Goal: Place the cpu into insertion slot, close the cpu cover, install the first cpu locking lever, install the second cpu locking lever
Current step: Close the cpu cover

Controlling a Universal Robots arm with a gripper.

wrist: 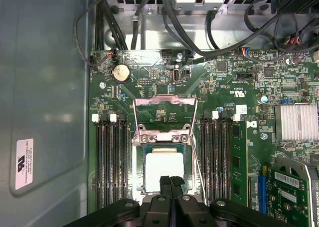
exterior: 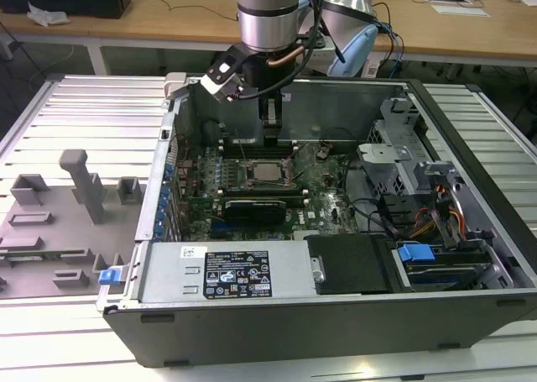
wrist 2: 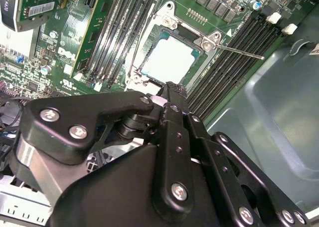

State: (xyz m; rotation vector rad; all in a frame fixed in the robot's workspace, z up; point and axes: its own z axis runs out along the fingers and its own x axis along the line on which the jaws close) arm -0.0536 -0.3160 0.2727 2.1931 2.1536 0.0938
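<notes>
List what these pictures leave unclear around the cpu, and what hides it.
First wrist view: one edge of the cpu, hidden behind the tool.
Second wrist view: whether the tool touches the cpu; its own body blocks it.
Exterior view: the insertion slot rim, too small.

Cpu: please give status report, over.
Pincer shut, empty, by cpu. It sits in insertion slot. The cpu cover stands open. Nothing in the way.
</notes>
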